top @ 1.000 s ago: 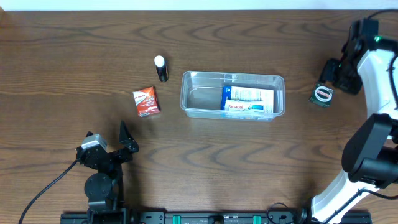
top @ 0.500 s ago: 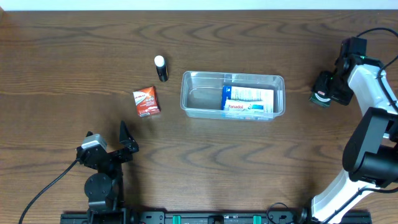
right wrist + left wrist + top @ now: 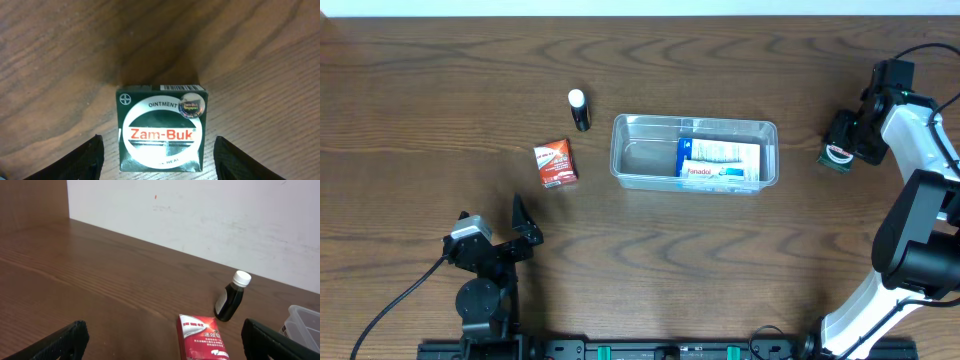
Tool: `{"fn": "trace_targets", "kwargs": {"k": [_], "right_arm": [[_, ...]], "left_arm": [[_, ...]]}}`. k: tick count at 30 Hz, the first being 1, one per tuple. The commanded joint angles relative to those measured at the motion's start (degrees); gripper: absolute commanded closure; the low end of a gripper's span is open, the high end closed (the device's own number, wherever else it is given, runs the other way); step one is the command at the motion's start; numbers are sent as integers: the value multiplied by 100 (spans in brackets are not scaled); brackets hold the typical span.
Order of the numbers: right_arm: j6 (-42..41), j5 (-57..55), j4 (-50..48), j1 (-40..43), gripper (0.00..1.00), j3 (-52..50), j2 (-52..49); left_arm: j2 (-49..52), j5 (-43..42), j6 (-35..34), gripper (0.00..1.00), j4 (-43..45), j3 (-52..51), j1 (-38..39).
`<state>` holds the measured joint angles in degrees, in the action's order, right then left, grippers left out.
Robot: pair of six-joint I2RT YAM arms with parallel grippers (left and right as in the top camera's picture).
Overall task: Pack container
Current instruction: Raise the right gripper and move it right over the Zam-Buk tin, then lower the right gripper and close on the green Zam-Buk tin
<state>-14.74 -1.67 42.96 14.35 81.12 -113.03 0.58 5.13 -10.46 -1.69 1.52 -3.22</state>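
The clear plastic container (image 3: 640,160) sits mid-table with a blue and white Panadol box (image 3: 720,162) inside its right half. A green Zam-Buk box lies on the table at the right (image 3: 836,156), and sits in the middle of the right wrist view (image 3: 161,128). My right gripper (image 3: 848,138) (image 3: 159,160) is open, lowered over that box with a finger on either side, not touching it. A red box (image 3: 555,163) (image 3: 202,337) and a dark bottle with a white cap (image 3: 579,110) (image 3: 232,296) lie left of the container. My left gripper (image 3: 510,240) (image 3: 165,342) is open and empty at the front left.
A white wall (image 3: 200,215) borders the far table edge in the left wrist view. A black cable (image 3: 390,300) runs from the left gripper's camera to the front left. The right arm's white links (image 3: 920,130) stand along the right edge.
My right gripper has moved left and down onto the Zam-Buk box, now straddling and partly covering it. The left arm and the other things have not moved.
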Motion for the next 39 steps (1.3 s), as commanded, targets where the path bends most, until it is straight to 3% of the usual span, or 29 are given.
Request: {"fn": "trace_targets", "kwargs": {"k": [1,4,20,31,36,39], "right_arm": [[2,22,-55,63,31,-24,-57],[4,-94,-55,63,27,-24,-57],[68,-131,-72,63,27,-37,-76],[111,-111,-188,59,27,-37,-686],[111,-133,-173,59,30,-37,-752],[111,-131,-170,59,39,-35,-752]], "left_arm": [[-35,153,35,2,-195,-129,-13],[-35,153,35,2,-195,-129,-13],[-35,153,35,2,-195,-129,-13],[-35,153,35,2,-195,-129,-13],[-35,153,35,2,-195,-129,-13],[-35,153,35,2,-195,-129,-13]]}}
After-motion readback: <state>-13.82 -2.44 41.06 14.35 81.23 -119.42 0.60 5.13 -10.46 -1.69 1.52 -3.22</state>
